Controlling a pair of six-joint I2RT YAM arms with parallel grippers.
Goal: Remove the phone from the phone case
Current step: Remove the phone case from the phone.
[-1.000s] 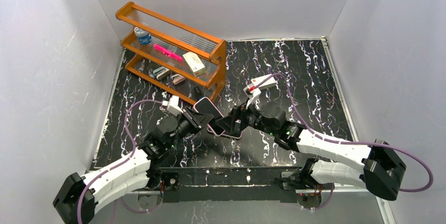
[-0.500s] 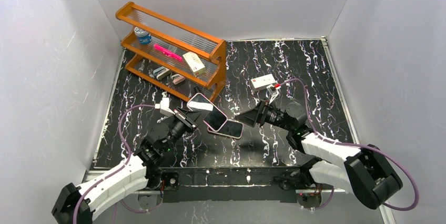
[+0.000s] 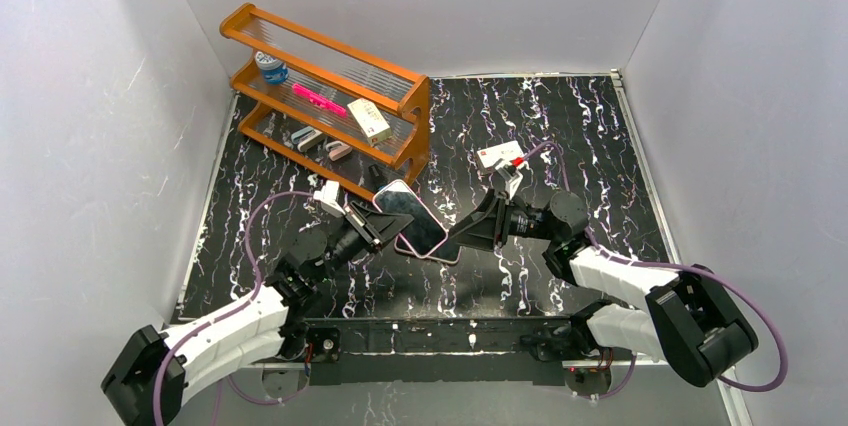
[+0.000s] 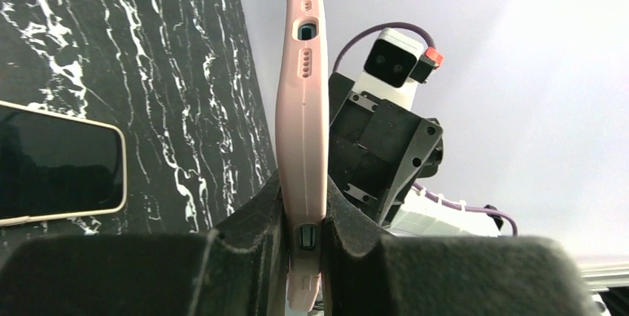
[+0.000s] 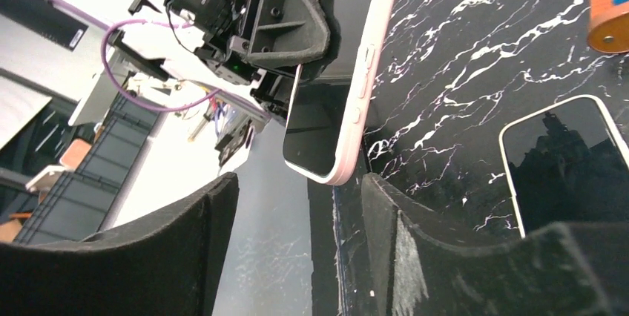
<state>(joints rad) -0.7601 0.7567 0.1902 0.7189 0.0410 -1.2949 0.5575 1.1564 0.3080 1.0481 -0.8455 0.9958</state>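
Above the table's (image 3: 600,146) middle, toward its front edge, the left gripper (image 4: 304,208) pinched the pink phone case (image 4: 300,108) edgewise. The case looked soft and grippy, and the phone (image 5: 315,130) inside rigid, slick and breakable, so peeling a free corner seemed best. The right gripper (image 5: 297,193) stood spread beside it, with open room rightward.
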